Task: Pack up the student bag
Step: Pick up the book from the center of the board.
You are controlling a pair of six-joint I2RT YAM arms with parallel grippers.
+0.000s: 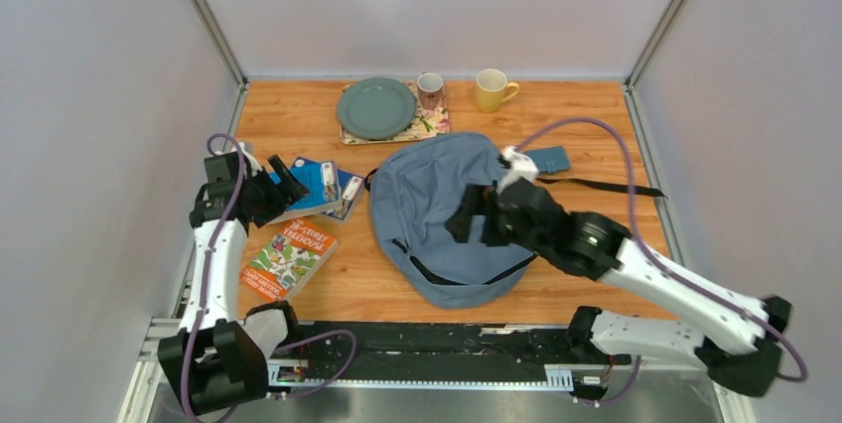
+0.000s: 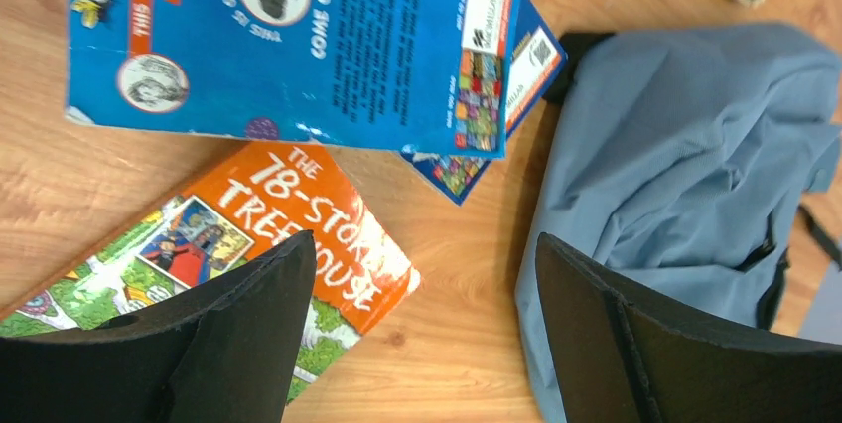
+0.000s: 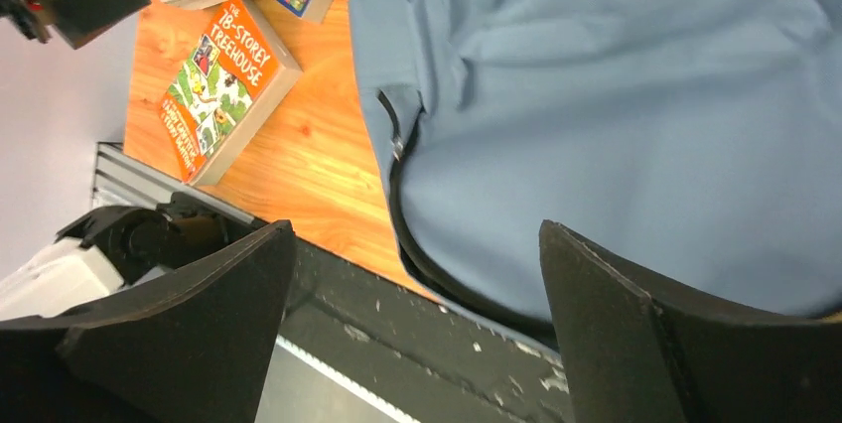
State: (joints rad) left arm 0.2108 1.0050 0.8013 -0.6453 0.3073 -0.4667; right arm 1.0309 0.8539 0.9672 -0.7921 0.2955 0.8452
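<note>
Room between student bag, orange book

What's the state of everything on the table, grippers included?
student bag: lying flat on table, zipper state unclear
orange book: closed, flat, outside the bag
blue books: closed, stacked, outside the bag
left gripper: open, empty, by blue books
right gripper: open, empty, above the bag
plate: empty, on floral mat
pink mug: upright on mat
yellow mug: upright on table
teal case: flat beside the bag

Rumpled grey-blue student bag, flat at mid table, black zipper trim along its near edge.
</note>
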